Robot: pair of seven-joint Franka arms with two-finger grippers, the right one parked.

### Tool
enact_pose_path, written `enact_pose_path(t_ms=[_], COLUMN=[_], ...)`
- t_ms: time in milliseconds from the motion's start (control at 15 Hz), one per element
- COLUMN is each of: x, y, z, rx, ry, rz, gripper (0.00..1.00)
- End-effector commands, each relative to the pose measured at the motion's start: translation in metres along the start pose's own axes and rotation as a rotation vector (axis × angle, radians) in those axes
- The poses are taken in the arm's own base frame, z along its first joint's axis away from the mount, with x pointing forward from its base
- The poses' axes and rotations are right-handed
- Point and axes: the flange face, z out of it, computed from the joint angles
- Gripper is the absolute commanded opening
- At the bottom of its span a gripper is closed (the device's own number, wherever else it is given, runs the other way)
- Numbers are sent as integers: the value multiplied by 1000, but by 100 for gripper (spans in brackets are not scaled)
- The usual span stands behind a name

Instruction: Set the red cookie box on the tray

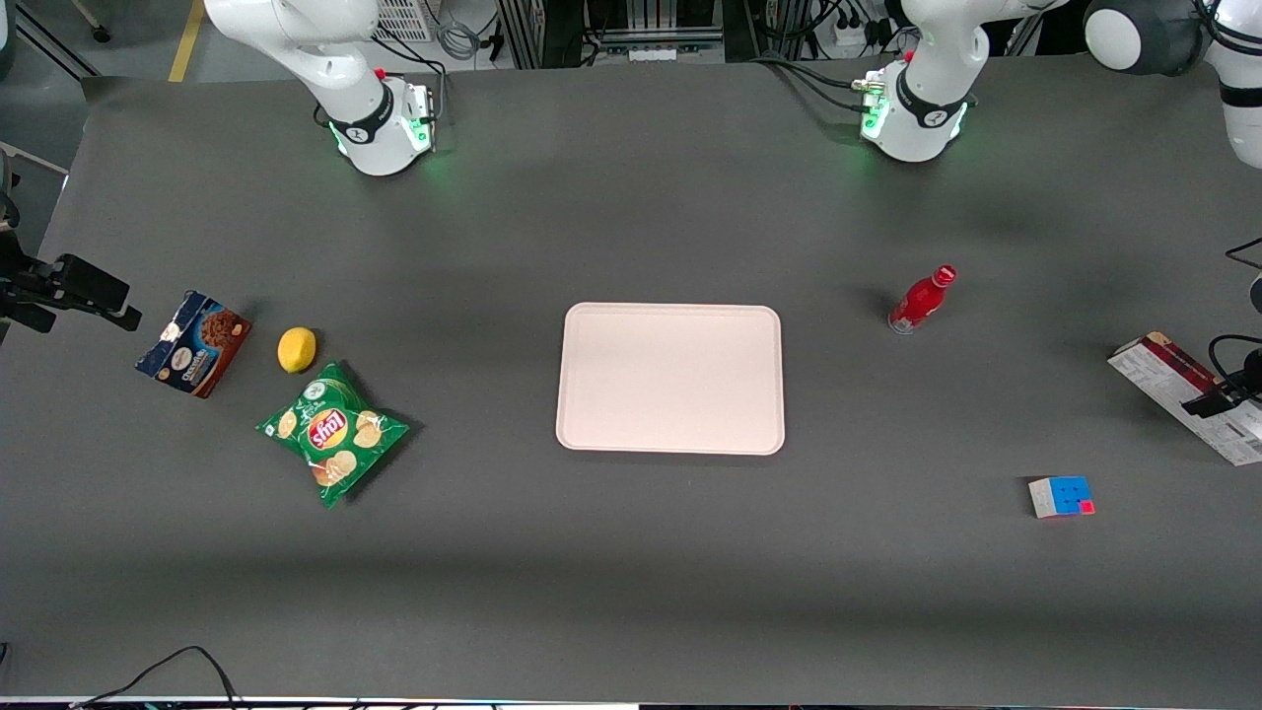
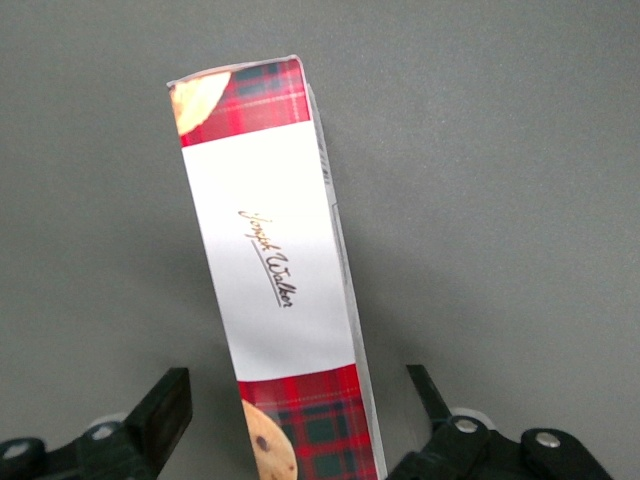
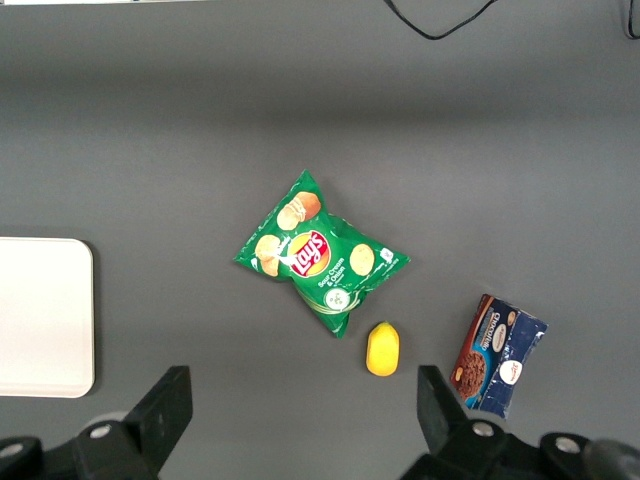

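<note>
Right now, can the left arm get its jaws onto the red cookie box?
Probably yes. The gripper hovers over the red cookie box, jaws open on either side of its long body, and nothing lies against the box.

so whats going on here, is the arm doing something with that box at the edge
The left arm's gripper hangs over the red cookie box, its fingers open on either side of the carton and not touching it. The box lies on the table at the working arm's end, well away from the pink tray in the middle, which holds nothing. So nothing is grasped yet.
</note>
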Motion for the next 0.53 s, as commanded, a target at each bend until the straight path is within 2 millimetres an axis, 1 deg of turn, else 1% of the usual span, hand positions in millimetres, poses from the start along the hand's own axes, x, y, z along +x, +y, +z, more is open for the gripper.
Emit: enact_pose_path(t_ms=[0, 67, 133, 200, 267, 333, 467], x=[4, 4, 4, 4, 5, 5, 10], y=[6, 8, 10, 13, 16, 19, 21], z=[-2, -3, -3, -2, -2, -2, -8], rx=[-10, -14, -21, -33, -43, -46, -41], ry=[2, 3, 5, 4, 6, 4, 19], rz=[13, 12, -7, -52, -112, -123, -111], gripper=[74, 66, 61, 66, 75, 67, 55])
